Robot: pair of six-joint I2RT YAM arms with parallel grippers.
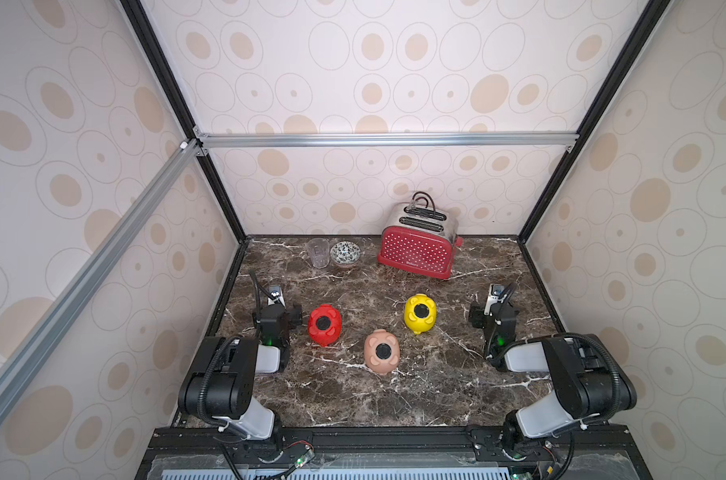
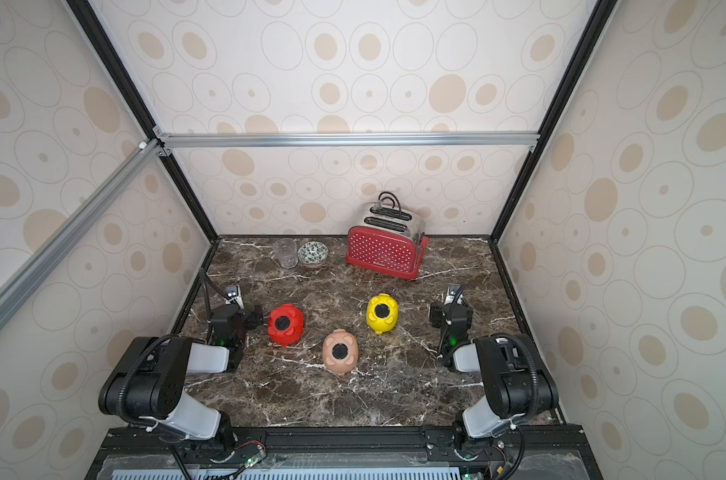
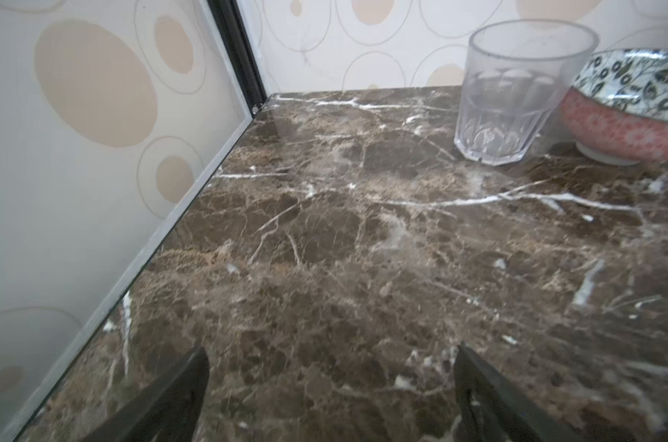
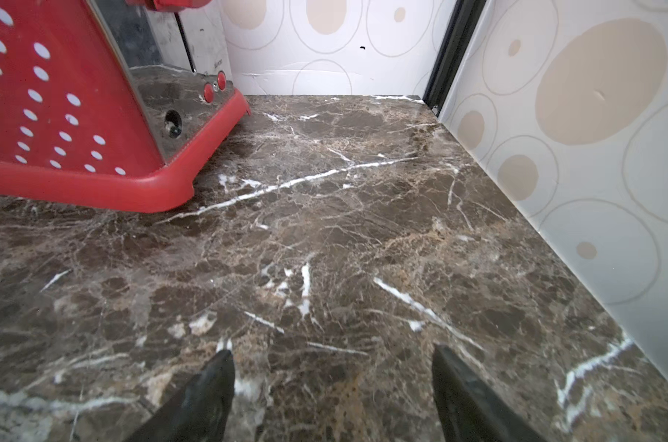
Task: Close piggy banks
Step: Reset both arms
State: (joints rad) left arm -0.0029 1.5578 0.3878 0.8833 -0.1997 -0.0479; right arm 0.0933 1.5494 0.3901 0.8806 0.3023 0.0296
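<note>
Only the top views show the red plastic pig (image 1: 324, 324), pale pink plastic pig (image 1: 381, 352) and yellow plastic pig (image 1: 420, 313), bellies up, mid brown marble worktop (image 1: 353, 399). Wrist views miss them but show left jaws and right jaws spread wide, empty.

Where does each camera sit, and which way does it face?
Top view: high behind the arms, looking down over the table; both arms show.
Top view: alongside, same sight, both arms; red pig, pink pig, yellow pig.
Left wrist: low, facing glass and bowl; open left gripper shows.
Right wrist: low, facing toaster; open right gripper shows.
Shared: top views also show glass, bowl, toaster.
</note>
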